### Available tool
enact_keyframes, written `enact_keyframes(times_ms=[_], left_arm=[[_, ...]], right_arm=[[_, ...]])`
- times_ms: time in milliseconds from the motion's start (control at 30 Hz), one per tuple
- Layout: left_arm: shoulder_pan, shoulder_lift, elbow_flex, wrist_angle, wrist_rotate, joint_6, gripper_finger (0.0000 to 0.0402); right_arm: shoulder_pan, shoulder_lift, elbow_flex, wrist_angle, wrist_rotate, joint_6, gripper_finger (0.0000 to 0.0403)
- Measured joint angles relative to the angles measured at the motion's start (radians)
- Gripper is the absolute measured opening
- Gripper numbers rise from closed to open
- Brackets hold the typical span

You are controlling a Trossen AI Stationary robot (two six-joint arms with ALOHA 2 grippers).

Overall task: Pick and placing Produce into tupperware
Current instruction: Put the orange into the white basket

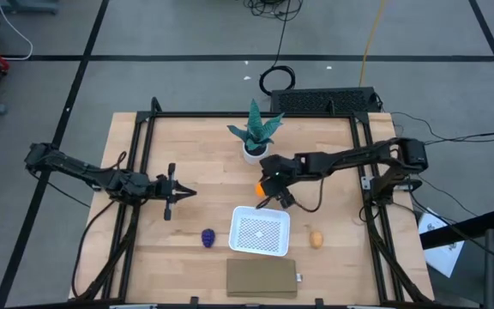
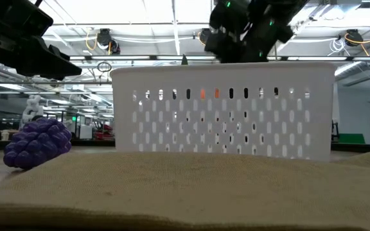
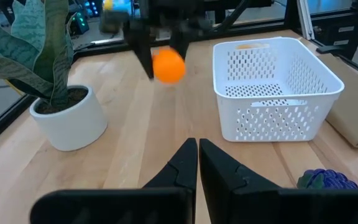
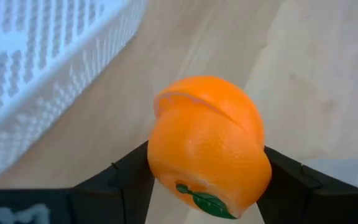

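Note:
The round orange piece [image 4: 207,143] sits in my right gripper [image 4: 205,186], just beyond the middle of the far edge of the white tupperware [image 1: 260,232]; the same orange [image 3: 168,65] shows in the left wrist view, above the wood. The purple bumpy piece [image 1: 208,238] lies on the table left of the tupperware. The tan-yellow oval piece [image 1: 316,239] lies to its right. My left gripper [image 1: 178,192] is shut on nothing and hovers farther left, pointing toward the table's middle. My right gripper pinches the orange piece by its two opposite sides [image 4: 157,158], one finger [image 4: 126,177] on each side. The fingers come down on it from above. The orange is lifted clear of the table, its leaf mark turned toward the wrist camera.
A teal potted plant [image 1: 254,137] stands behind the right gripper near the far edge. A flat brown slab [image 1: 262,277] lies at the near edge in front of the tupperware. Black frame rails [image 1: 141,154] run along the table's left and right sides.

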Motion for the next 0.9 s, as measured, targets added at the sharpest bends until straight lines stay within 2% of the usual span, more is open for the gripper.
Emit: enact_keyframes(times_ms=[300, 467, 567, 900], left_arm=[[0.000, 0.000, 0.000, 0.000, 0.000, 0.000, 0.0021], [0.000, 0.000, 0.000, 0.000, -0.001, -0.001, 0.0021], [0.000, 0.000, 0.000, 0.001, -0.001, -0.001, 0.0021], [0.000, 0.000, 0.000, 0.002, -0.002, -0.003, 0.0021]], right_arm=[[0.045, -0.165, 0.000, -0.022, 0.000, 0.088, 0.0218], [0.077, -0.241, -0.003, -0.042, -0.022, 0.200, 0.0218], [0.097, -0.295, -0.033, -0.023, -0.059, 0.270, 0.0218], [0.166, -0.387, -0.163, 0.080, -0.057, 0.379, 0.0217]])
